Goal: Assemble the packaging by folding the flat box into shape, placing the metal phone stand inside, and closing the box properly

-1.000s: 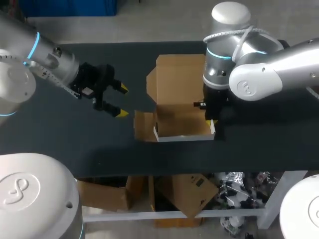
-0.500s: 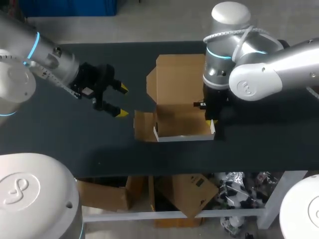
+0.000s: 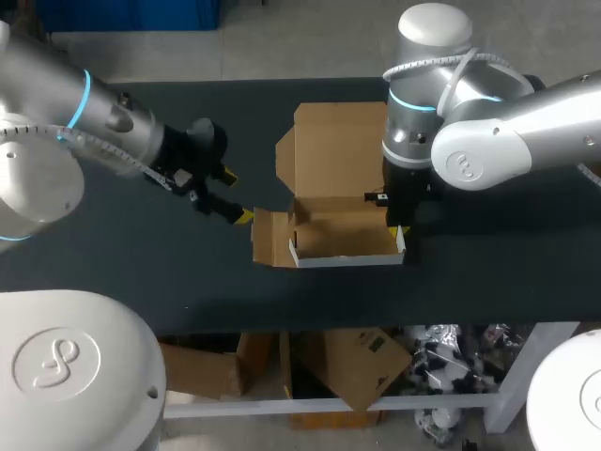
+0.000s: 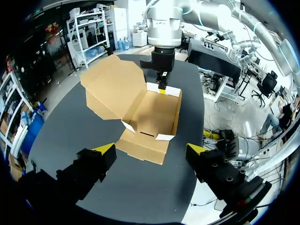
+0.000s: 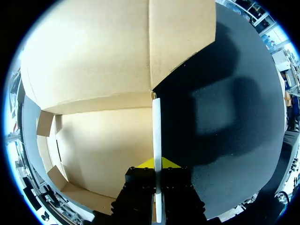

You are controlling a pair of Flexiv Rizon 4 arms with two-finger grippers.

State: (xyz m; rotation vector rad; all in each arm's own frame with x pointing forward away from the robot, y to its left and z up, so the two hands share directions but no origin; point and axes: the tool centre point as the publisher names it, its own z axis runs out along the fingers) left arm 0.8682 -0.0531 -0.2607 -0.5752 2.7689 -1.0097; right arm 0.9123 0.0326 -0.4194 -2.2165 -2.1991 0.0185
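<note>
The brown cardboard box point(image 3: 343, 235) stands in the middle of the black table, its tray formed and empty, its lid point(image 3: 338, 150) lying open toward the back. A side flap point(image 3: 270, 238) sticks out on its left. My left gripper point(image 3: 237, 195) is open just left of that flap; in the left wrist view the box point(image 4: 150, 112) lies ahead of the wide-spread left gripper point(image 4: 150, 151). My right gripper point(image 3: 399, 230) is shut on the box's right side wall point(image 5: 157, 136), seen edge-on between its fingers. No phone stand is in view.
The black table point(image 3: 488, 272) has bare surface on both sides of the box. Its front edge runs close below the box.
My left arm has moved right, toward the box's left flap, still open. The right arm and the box have not moved.
</note>
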